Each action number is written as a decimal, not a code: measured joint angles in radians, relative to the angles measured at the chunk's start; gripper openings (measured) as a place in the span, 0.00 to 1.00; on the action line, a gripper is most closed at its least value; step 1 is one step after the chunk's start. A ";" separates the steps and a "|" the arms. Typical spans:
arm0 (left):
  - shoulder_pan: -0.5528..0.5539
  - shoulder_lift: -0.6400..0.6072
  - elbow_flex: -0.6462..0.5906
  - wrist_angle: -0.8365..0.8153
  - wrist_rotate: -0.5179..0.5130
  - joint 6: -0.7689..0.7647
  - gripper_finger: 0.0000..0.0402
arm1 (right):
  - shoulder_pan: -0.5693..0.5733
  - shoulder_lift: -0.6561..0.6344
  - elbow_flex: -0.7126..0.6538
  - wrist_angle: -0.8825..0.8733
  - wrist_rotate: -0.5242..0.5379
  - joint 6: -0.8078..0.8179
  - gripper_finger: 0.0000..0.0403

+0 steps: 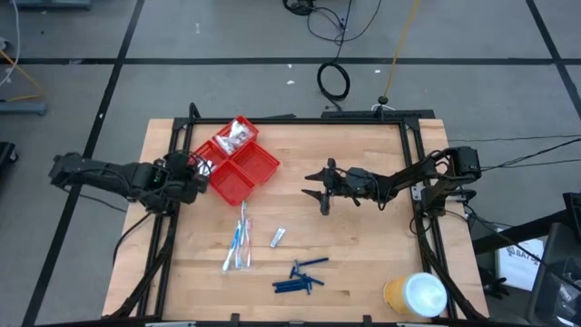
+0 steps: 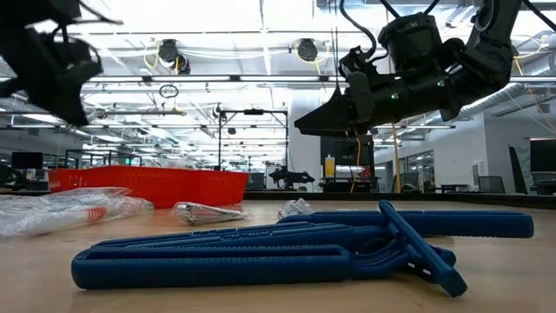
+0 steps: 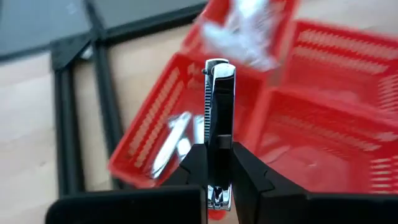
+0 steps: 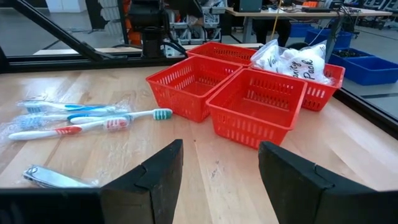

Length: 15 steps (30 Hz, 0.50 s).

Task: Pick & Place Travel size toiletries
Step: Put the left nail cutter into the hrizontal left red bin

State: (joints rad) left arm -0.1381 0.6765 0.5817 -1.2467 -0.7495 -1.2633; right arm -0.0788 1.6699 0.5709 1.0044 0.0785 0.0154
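My left gripper [image 1: 196, 171] is at the left side of the red four-part tray [image 1: 263, 163] and is shut on a silvery metal clipper [image 3: 219, 99]. Another clipper [image 3: 172, 140] lies in the tray part below it. White crinkly packets [image 1: 238, 134] fill the tray's far part. My right gripper [image 1: 322, 193] is open and empty above the table's middle. On the table lie packed blue-and-white toothbrushes [image 1: 239, 241], one more clipper [image 1: 278, 237] and dark blue stick-like pieces [image 1: 300, 277]. My left gripper pinches the clipper between its two fingers, near one end [image 3: 217, 177]. The clipper lies along the fingers and sticks out forward past their tips. It is lifted clear, above the tray's left part [image 3: 155, 124].
A large yellow roll with a white top [image 1: 416, 295] stands at the table's near right corner. A black frame [image 1: 172, 227] runs along the table's left, right and far edges. Bare wood lies between the tray and my right gripper.
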 joint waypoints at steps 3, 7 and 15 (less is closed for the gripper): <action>0.082 -0.004 -0.016 0.061 0.064 0.085 0.06 | 0.000 0.000 0.000 0.001 0.000 0.000 0.49; 0.210 0.019 -0.016 0.116 0.161 0.220 0.06 | 0.000 0.000 0.000 0.008 0.003 0.000 0.49; 0.485 0.110 -0.016 0.201 0.318 0.400 0.06 | 0.000 0.000 0.000 0.007 0.000 0.007 0.49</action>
State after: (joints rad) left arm 0.3472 0.7866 0.5655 -1.0452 -0.4318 -0.8631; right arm -0.0788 1.6699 0.5712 1.0116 0.0785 0.0222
